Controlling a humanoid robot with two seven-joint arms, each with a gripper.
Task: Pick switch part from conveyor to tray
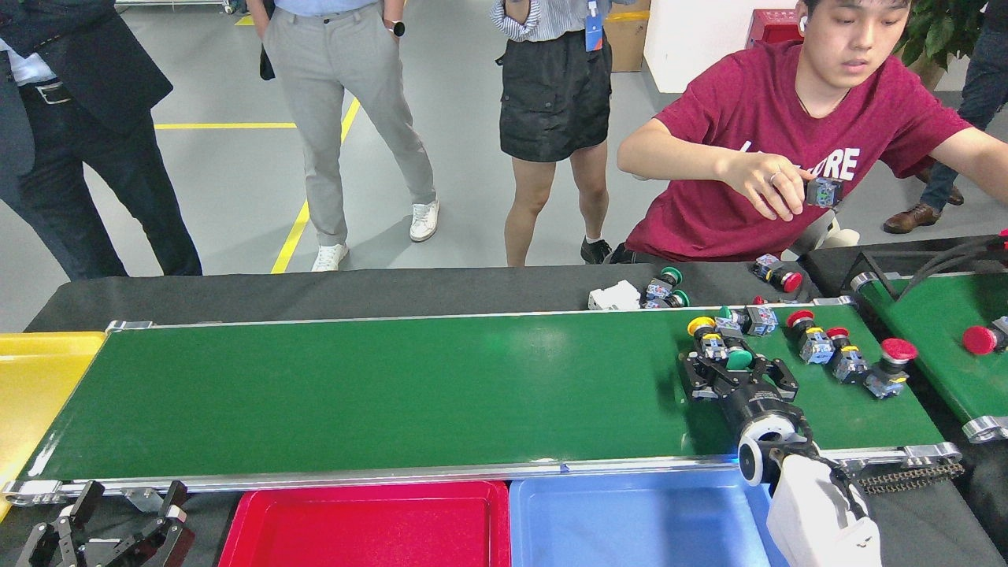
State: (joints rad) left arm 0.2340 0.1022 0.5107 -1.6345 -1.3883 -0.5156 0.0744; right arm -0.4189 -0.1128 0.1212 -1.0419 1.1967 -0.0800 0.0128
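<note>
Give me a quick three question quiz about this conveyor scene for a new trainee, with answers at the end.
1. True or false: the right gripper is over the conveyor.
2. Which tray lies nearest the right arm: A red tray, B blue tray, C yellow tray?
3. What colour is the cap of the switch between the right gripper's fingers?

Key
1. True.
2. B.
3. Green.
</note>
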